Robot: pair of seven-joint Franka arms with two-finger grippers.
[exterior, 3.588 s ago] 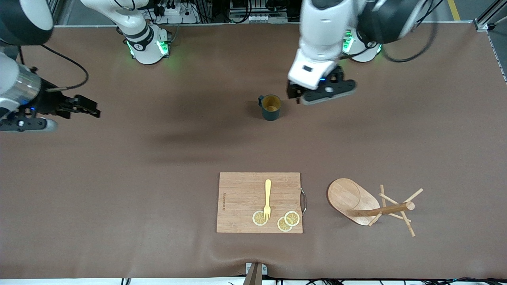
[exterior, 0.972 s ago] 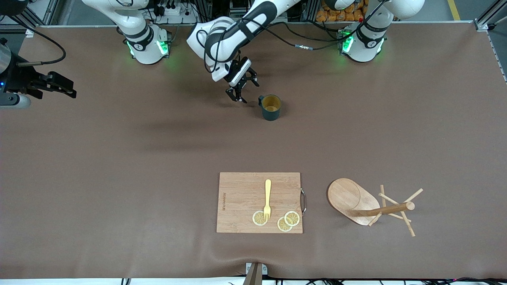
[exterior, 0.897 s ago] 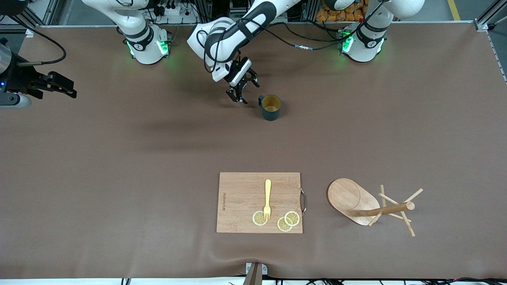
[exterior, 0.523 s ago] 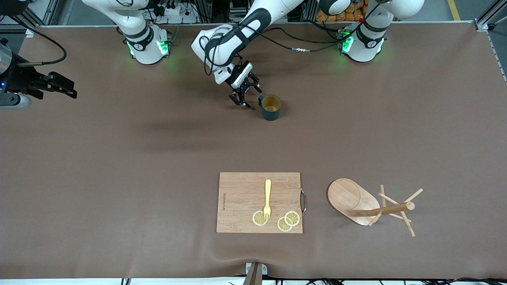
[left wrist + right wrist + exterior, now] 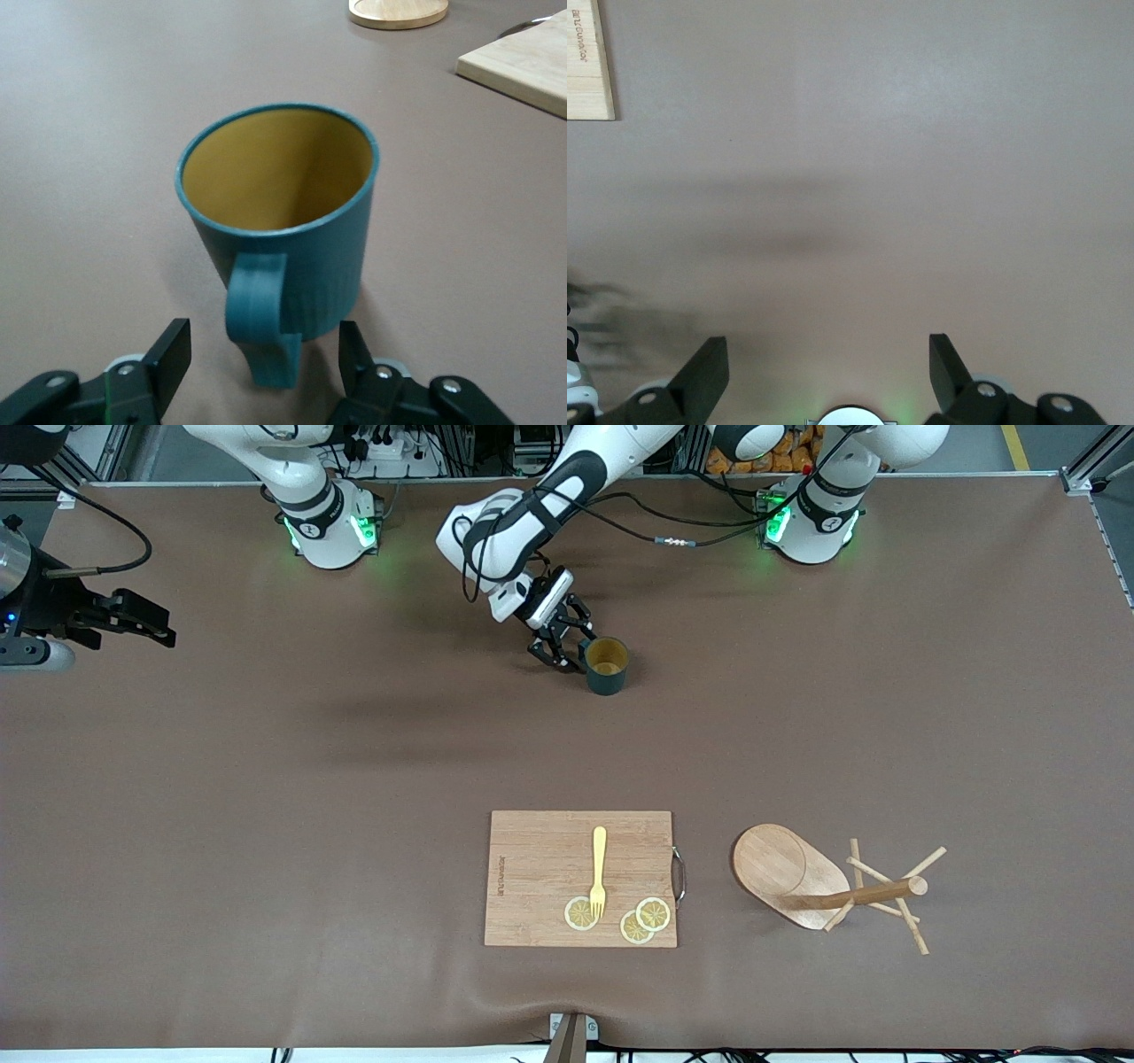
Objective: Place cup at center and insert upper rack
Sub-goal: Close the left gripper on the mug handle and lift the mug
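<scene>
Step in hand, by my read: grasping the cup [image 5: 607, 664], upper middle of the front frame, upright on the table [image 5: 266, 779], handle turned toward the left arm's end; left gripper [image 5: 562, 646] is down at table level right at that handle; in the left wrist view the fingers [image 5: 168, 354] stand either side of the handle with a gap each side, so jaws apart, straddling it, nothing pinched yet.

Right gripper [image 5: 142, 622] hangs at the left edge of the front frame, jaws spread, holding nothing; that arm is waiting.

Next move likely needs: clamp onto the handle loop squarely, then lift straight; a grip on a handle alone could let the cup swing or tilt, so keep it slow; then carry to the middle of the table, which looks bare brown mat.

Upper rack [image 5: 828, 890] stands upright at lower right of the front frame, oval base flat on the mat, post and pegs up above it; untouched, so the second half of the task is not begun.

Surface: brown mat, slightly rippled at the lower edge; cutting board [image 5: 580, 879] at lower centre with a yellow fork [image 5: 599, 868] and lemon slices [image 5: 638, 919] on it; plenty of free mat between cup and board.
</scene>
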